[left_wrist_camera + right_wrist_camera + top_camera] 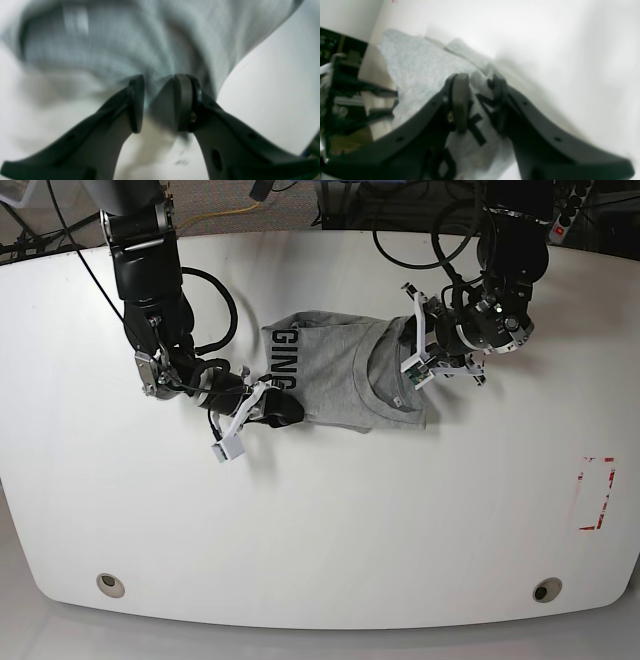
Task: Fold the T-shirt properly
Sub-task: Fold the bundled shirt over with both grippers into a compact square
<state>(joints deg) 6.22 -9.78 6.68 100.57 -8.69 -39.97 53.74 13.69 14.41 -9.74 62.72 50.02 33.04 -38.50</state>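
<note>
The T-shirt (335, 375) lies partly folded near the middle of the white table (320, 530), its black lettering (287, 357) turned toward the right arm's side and its collar toward the left arm. The right gripper (480, 105) is pinching the lettered edge — grey cloth with black letters sits between its jaws, lifted off the table in the wrist view. The left gripper (156, 100) pinches a bunched fold near the collar — cloth fans out from its nearly closed jaws, though that view is blurred.
</note>
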